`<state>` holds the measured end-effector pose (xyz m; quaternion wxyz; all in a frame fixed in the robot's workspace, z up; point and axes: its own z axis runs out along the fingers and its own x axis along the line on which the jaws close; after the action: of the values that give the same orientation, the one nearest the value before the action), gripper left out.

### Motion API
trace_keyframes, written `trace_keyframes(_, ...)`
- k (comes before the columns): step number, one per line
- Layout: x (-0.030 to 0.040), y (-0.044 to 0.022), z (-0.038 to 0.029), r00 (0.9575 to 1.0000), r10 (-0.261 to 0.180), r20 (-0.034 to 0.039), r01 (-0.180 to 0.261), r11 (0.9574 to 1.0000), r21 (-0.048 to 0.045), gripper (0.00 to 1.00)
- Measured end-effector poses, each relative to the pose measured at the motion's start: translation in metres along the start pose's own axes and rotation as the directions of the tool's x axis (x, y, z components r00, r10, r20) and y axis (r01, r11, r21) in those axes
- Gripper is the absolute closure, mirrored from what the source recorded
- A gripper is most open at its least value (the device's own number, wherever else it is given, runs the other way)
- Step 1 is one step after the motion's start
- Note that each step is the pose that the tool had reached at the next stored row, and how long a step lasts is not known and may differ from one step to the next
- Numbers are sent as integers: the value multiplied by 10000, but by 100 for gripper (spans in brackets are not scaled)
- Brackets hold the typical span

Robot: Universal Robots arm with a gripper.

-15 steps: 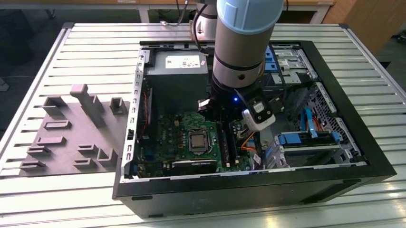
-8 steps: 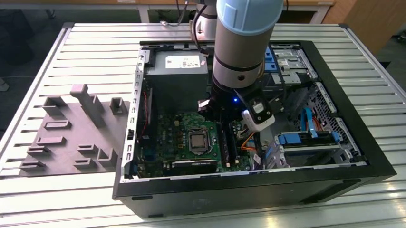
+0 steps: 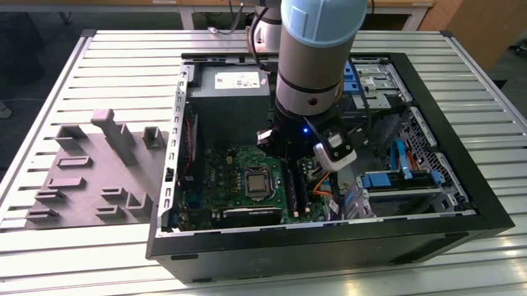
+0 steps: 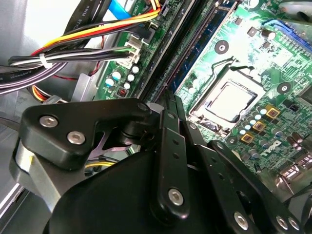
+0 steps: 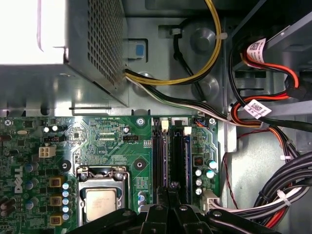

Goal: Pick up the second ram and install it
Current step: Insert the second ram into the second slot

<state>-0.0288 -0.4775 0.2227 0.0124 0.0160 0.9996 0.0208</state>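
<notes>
My gripper (image 3: 284, 155) reaches down inside the open computer case, over the long black memory slots (image 3: 294, 188) of the green motherboard (image 3: 222, 179). In both wrist views its fingertips (image 5: 169, 189) (image 4: 170, 100) are pressed close together right above those slots. From between them a thin dark strip seen edge-on, the second ram (image 5: 167, 156), runs along the slot nearer the processor socket (image 5: 100, 201). I cannot tell how deep it sits in that slot. The slot beside it shows a blue edge (image 5: 188, 151).
A grey power supply box (image 3: 229, 92) stands behind the board. Bundles of cables (image 5: 278, 204) and a drive bay (image 3: 395, 180) crowd the side of the slots away from the socket. A grey fixture with uprights (image 3: 99, 166) lies outside the case at the exterior view's left.
</notes>
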Motion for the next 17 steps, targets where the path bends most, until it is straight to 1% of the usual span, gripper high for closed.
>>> trace_keyframes(7,0,0,6,10000,0,0,0,10000,-3,88)
trace_keyframes(11,1,0,9,10000,2,0,-2,10000,-46,88)
trace_keyframes(17,0,-1,23,10000,1,0,-1,10000,-42,88)
